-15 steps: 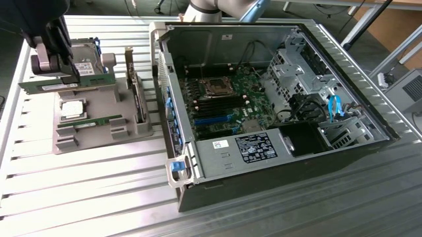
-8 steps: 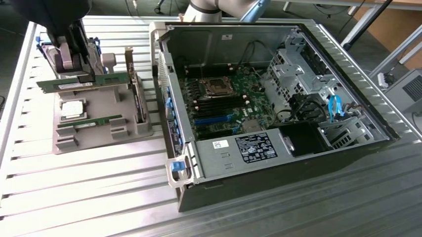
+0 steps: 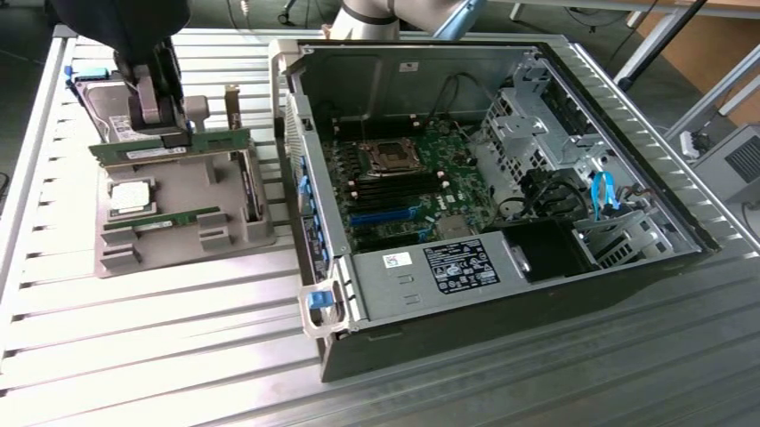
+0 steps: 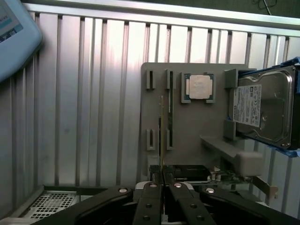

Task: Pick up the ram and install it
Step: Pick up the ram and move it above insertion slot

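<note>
From the exterior view, the claw (image 3: 166, 138) is pinched almost shut on the ram (image 3: 220, 142). It holds the green stick level over the grey holder (image 3: 178, 191) on the exterior view's left, apparently lifted free of it. A second stick (image 3: 160, 220) lies in the holder beside the processor (image 3: 128, 197). The open computer case (image 3: 392, 71) sits well apart, and its black memory slots (image 3: 386, 189) look bare. So I'd say the pick-up is done, while the carry and the seating are not. In the wrist view, the closed claw (image 4: 162, 183) grips the ram (image 4: 162, 131) edge-on above the holder (image 4: 197, 122), across from the hard drive (image 4: 265, 108).
</note>
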`<action>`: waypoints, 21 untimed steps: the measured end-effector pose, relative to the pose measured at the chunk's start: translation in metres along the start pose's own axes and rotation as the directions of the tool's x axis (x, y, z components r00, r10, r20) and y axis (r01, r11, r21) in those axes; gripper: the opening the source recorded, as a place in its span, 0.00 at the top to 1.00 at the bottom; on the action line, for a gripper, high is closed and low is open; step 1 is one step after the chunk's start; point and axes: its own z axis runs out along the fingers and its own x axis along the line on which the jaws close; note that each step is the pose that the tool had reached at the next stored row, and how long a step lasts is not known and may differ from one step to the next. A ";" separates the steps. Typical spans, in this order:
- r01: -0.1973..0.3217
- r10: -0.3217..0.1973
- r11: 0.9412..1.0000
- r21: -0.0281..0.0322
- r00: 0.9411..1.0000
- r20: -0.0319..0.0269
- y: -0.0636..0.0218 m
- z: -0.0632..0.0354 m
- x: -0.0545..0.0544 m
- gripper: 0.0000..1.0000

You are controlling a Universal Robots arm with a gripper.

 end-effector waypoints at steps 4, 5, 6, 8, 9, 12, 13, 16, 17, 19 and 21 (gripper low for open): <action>0.000 0.000 1.000 0.000 1.000 0.000 -0.0176 0.0004 0.001 0.89; 0.000 0.000 1.000 0.000 1.000 0.000 -0.0202 0.0004 0.001 0.89; 0.000 0.000 1.000 0.000 1.000 0.000 -0.0251 0.0005 0.002 0.89; 0.000 0.000 1.000 0.000 1.000 0.000 -0.0323 0.0007 0.002 0.89; 0.000 0.000 1.000 0.000 1.000 0.000 -0.0358 0.0007 0.002 0.89; 0.000 0.000 1.000 0.000 1.000 0.000 -0.0468 0.0010 0.003 0.89; 0.000 0.000 1.000 0.000 1.000 0.000 -0.0497 0.0010 0.003 0.89; 0.000 0.000 1.000 0.000 1.000 0.000 -0.0586 0.0012 0.004 0.89; 0.000 0.000 1.000 0.000 1.000 0.000 -0.0601 0.0012 0.004 0.89; 0.000 0.000 1.000 0.000 1.000 0.000 -0.0635 0.0013 0.004 0.89; 0.000 0.000 1.000 0.000 1.000 0.000 -0.0691 0.0015 0.005 0.89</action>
